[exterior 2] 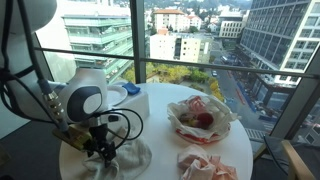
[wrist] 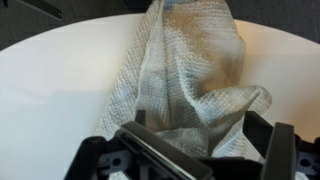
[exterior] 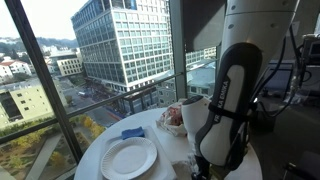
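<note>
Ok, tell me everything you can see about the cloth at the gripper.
The cloth is a pale grey-white woven towel, soft and rumpled, lying bunched in folds on the round white table. In the wrist view its near end lies between the fingers of the gripper; they are open and do not pinch it.

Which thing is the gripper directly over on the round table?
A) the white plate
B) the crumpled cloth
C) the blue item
B: the wrist view shows the gripper right above the crumpled cloth on the white table; the white plate lies apart in an exterior view.
</note>
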`<move>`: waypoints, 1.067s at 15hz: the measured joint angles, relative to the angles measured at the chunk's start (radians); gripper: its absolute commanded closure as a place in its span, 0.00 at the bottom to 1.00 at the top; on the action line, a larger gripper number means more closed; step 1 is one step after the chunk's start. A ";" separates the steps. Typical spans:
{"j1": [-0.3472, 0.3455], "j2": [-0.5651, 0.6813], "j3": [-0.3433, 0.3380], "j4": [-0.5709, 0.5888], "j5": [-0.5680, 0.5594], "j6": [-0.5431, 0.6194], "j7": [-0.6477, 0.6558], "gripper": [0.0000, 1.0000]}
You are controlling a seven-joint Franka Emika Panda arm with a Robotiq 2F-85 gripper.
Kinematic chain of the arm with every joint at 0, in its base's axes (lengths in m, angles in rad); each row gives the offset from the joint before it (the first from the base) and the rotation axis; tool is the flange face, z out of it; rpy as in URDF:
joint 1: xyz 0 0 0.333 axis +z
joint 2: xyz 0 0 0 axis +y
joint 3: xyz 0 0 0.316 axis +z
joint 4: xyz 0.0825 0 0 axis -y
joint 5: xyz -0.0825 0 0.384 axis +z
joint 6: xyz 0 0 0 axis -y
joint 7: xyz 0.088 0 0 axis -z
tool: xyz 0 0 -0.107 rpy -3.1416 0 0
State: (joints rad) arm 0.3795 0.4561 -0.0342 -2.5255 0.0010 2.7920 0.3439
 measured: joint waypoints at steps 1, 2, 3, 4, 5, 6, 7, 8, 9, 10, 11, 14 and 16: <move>0.006 -0.009 -0.018 -0.005 -0.024 0.000 0.015 0.00; 0.018 -0.013 -0.044 -0.008 -0.058 0.000 0.039 0.00; 0.037 -0.012 -0.077 -0.009 -0.100 0.000 0.069 0.00; 0.058 -0.008 -0.111 -0.009 -0.141 0.000 0.099 0.00; 0.076 -0.003 -0.138 -0.009 -0.176 0.000 0.123 0.00; 0.090 0.005 -0.158 -0.009 -0.203 0.000 0.141 0.00; 0.104 0.013 -0.172 -0.007 -0.232 0.004 0.154 0.00; 0.118 0.021 -0.184 -0.006 -0.258 0.007 0.165 0.00; 0.133 0.029 -0.192 -0.004 -0.281 0.016 0.173 0.00; 0.148 0.038 -0.198 -0.002 -0.302 0.027 0.179 0.00; 0.166 0.047 -0.205 0.000 -0.321 0.039 0.184 0.00; 0.228 0.084 -0.241 0.012 -0.362 0.071 0.191 0.00; 0.273 0.117 -0.276 0.024 -0.376 0.087 0.191 0.00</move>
State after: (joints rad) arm 0.6522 0.5726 -0.3105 -2.5012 -0.3750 2.8793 0.5347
